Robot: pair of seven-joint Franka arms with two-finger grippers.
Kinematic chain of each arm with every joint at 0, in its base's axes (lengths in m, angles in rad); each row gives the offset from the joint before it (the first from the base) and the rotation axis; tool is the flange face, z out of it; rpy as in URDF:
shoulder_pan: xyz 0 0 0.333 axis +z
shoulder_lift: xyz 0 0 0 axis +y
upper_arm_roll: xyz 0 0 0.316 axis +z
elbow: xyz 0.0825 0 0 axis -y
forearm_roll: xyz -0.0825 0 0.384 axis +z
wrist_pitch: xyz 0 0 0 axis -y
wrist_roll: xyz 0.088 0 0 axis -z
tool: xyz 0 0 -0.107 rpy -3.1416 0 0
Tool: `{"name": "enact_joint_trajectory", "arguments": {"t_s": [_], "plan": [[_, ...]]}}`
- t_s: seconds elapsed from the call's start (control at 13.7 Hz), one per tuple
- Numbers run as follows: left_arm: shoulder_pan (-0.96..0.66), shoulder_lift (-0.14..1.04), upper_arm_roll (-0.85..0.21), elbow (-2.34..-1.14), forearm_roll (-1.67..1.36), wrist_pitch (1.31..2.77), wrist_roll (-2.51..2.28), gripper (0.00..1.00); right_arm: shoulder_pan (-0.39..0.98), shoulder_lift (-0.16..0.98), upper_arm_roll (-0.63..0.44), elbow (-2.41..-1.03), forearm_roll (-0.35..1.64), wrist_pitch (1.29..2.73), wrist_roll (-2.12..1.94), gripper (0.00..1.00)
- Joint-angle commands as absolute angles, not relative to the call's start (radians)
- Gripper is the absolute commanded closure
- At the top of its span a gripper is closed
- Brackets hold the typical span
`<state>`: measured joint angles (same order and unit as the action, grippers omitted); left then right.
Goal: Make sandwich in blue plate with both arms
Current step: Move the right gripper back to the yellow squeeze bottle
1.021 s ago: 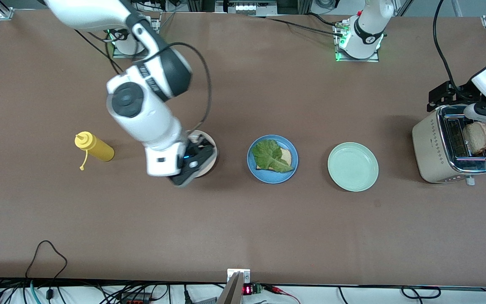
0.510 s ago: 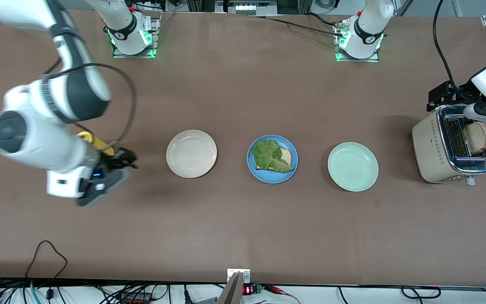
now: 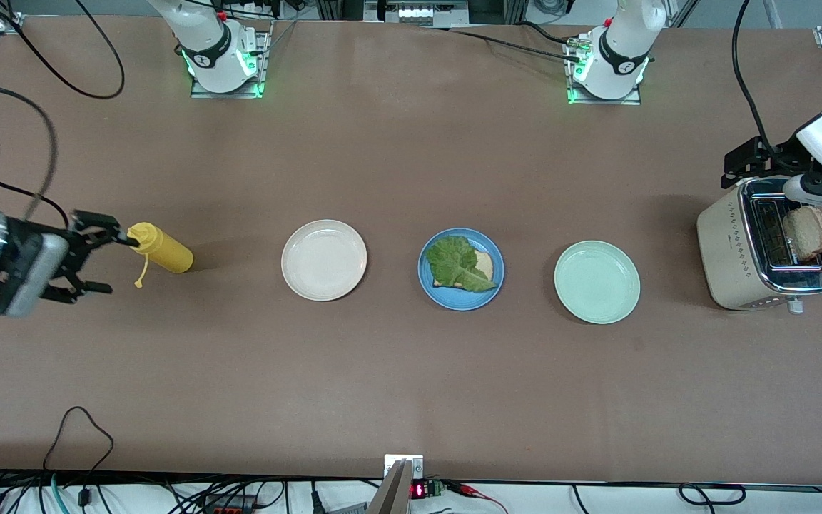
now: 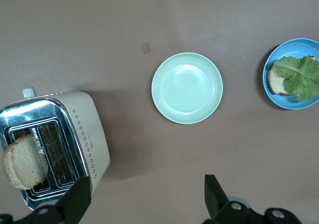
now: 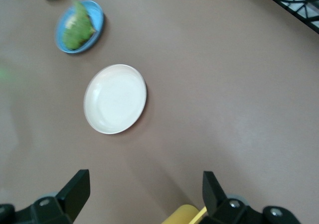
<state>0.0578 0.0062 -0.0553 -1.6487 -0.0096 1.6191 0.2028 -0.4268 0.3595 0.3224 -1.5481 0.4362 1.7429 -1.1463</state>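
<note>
Two black two-finger grippers are showing, one on each white arm. The right gripper (image 3: pixel 94 253) is hovering at the right arm's end of the table, its fingers spread wide apart and holding nothing. Its upper fingertip is sitting at the cap of a single yellow squeeze bottle (image 3: pixel 160 248), which is standing upright at about three o'clock from the gripper; whether they are touching is unclear. The bottle is smooth glossy plastic with a thin tether curling from its cap.

The left gripper (image 4: pixel 144 196) is hanging over the left arm's end of the table, just above the one toaster (image 3: pixel 762 253). Its fingers are also standing wide apart and empty. The toaster is a rounded cream box with a shiny metal top and two slots, and one slice of toast (image 3: pixel 806 232), round-topped, pale brown and grainy, is sticking up out of a slot.

Three round, shallow-rimmed plates of the same size are lying in a row across the middle of the brown matte table. The blue plate (image 3: pixel 439 291) is the middle one. On it are lying one slice of toasted bread (image 3: pixel 484 265) and one crinkled green lettuce leaf (image 3: pixel 458 263) covering most of that slice. At nine o'clock from the blue plate a beige-white plate (image 3: pixel 324 259) is sitting bare, and at three o'clock a pale mint-green plate (image 3: pixel 596 282) is sitting bare too.
</note>
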Motion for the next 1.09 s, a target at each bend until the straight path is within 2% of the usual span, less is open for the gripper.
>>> {"name": "enact_joint_trajectory", "arguments": {"t_s": [0.0, 0.22, 0.51, 0.8, 1.02], "plan": [[0.051, -0.005, -0.052, -1.652, -0.018, 1.606, 0.195, 0.00, -0.584, 0.268, 0.341, -1.750, 0.628, 1.750, -1.442, 0.00], [0.051, -0.005, -0.055, -1.652, -0.020, 1.601, 0.195, 0.00, -0.719, 0.299, 0.339, -1.822, 0.773, 1.698, -1.714, 0.00], [0.049, -0.005, -0.055, -1.652, -0.020, 1.601, 0.193, 0.00, -0.845, 0.490, 0.339, -1.812, 0.890, 1.609, -2.084, 0.00], [0.049, -0.005, -0.055, -1.652, -0.020, 1.601, 0.195, 0.00, -0.876, 0.690, 0.337, -1.758, 0.933, 1.586, -2.377, 0.00], [0.046, 0.001, -0.055, -1.648, -0.023, 1.601, 0.193, 0.00, -0.877, 0.788, 0.337, -1.726, 0.937, 1.585, -2.511, 0.00]]}}
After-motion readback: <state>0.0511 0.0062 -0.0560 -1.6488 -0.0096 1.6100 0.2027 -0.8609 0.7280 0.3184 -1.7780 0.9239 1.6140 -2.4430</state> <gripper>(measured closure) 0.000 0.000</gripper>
